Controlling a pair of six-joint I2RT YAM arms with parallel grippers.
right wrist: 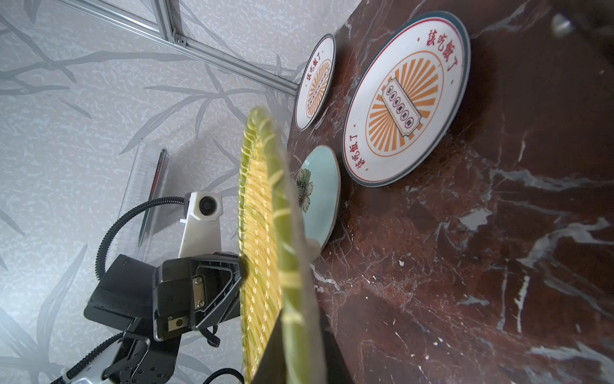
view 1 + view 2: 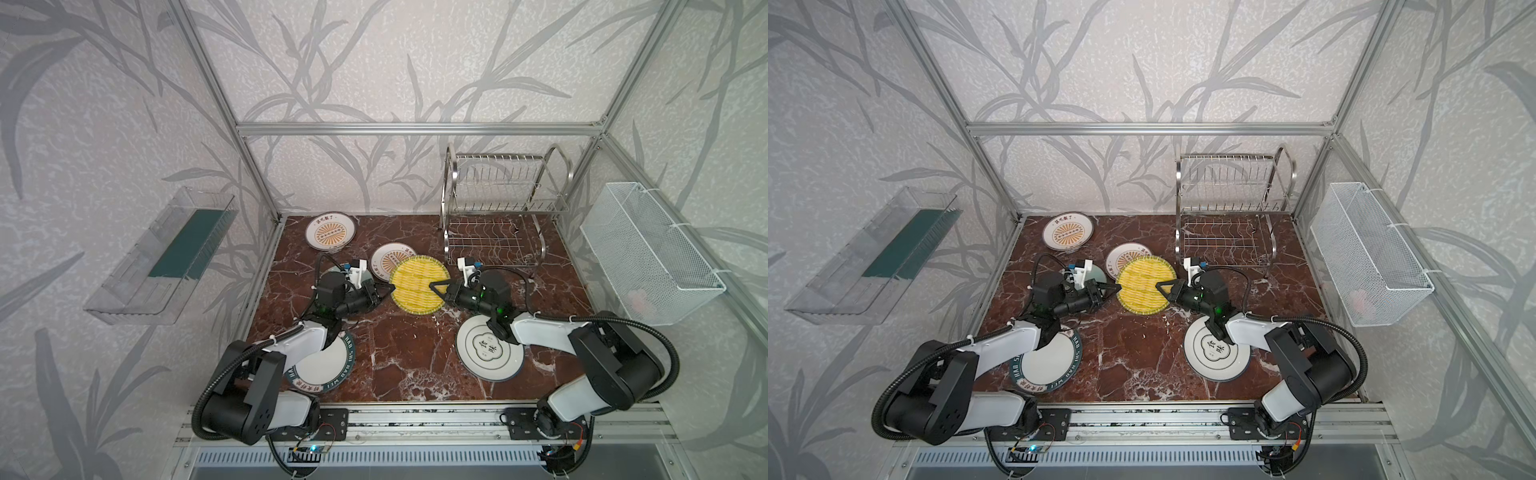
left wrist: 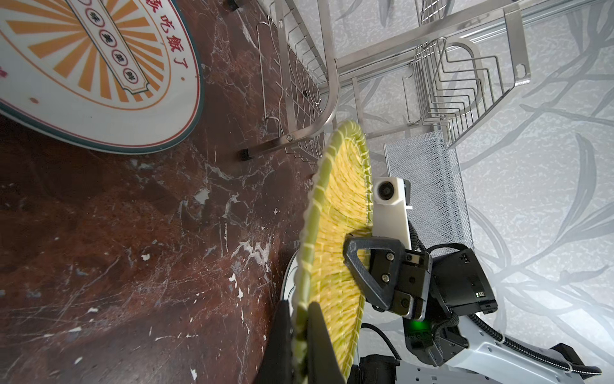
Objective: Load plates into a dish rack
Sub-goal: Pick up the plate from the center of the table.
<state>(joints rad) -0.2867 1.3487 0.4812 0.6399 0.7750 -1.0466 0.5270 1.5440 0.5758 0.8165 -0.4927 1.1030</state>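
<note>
Both grippers hold the yellow woven-look plate (image 2: 419,282) (image 2: 1144,284) well above the table, mid-way back. My left gripper (image 2: 390,287) (image 3: 300,319) is shut on its left rim and my right gripper (image 2: 433,286) (image 1: 299,339) is shut on its right rim. The steel dish rack (image 2: 498,216) (image 2: 1229,208) stands at the back right, just behind the plate. Flat on the table lie two sunburst plates (image 2: 331,231) (image 2: 386,259), a pale green plate (image 1: 319,192) largely hidden beneath my left wrist, a teal-lettered plate (image 2: 328,365) and a cloud-outline plate (image 2: 488,349).
A white mesh basket (image 2: 648,253) hangs on the right wall and a clear plastic tray (image 2: 162,253) on the left wall. Aluminium frame posts stand at the table's back corners. The nearer sunburst plate lies partly under the yellow plate's far edge.
</note>
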